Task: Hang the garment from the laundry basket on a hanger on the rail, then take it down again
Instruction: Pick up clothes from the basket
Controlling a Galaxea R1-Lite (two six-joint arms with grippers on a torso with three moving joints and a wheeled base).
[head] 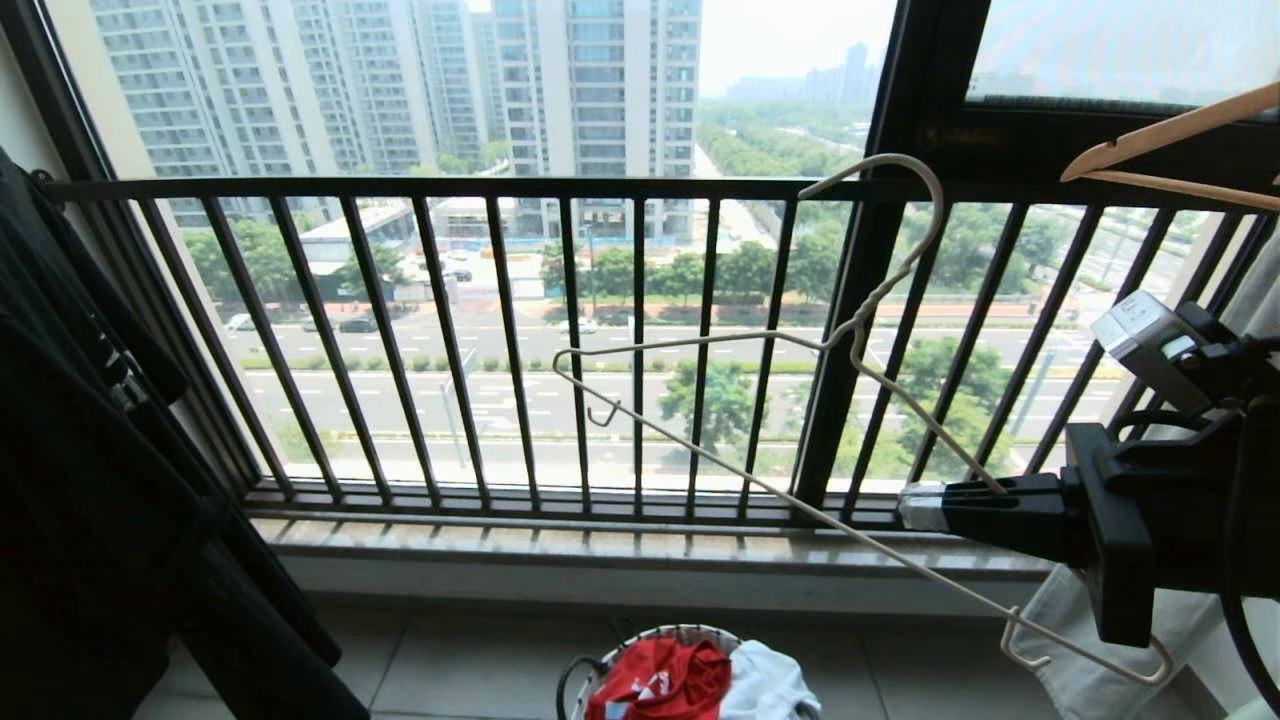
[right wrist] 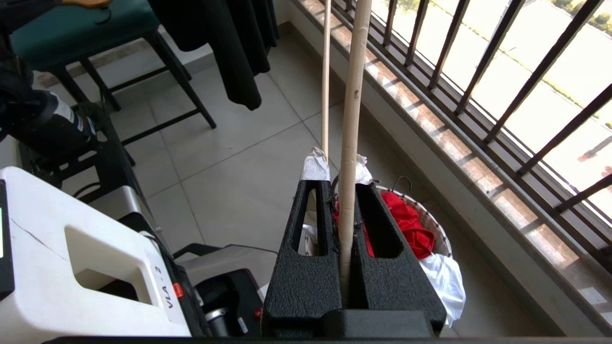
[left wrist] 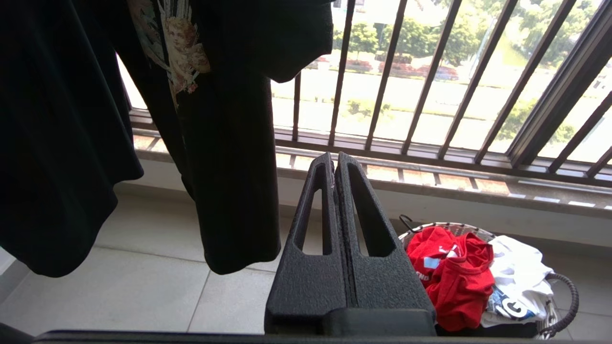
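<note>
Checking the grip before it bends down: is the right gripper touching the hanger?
Touching. In the right wrist view the right gripper has its jaws clamped shut on the hanger wire.

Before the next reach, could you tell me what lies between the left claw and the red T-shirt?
Nothing: in the left wrist view the left claw, shut, is up in the air, with only open space between it and the red T-shirt in the laundry basket on the floor.

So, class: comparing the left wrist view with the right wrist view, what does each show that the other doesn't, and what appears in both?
Only the left wrist view shows the shut, empty left gripper and the angel print on the black T-shirt.

Only the right wrist view shows the right gripper shut on the hanger, plus a green stool.

Both show the laundry basket holding the red garment, and the window railing.
</note>
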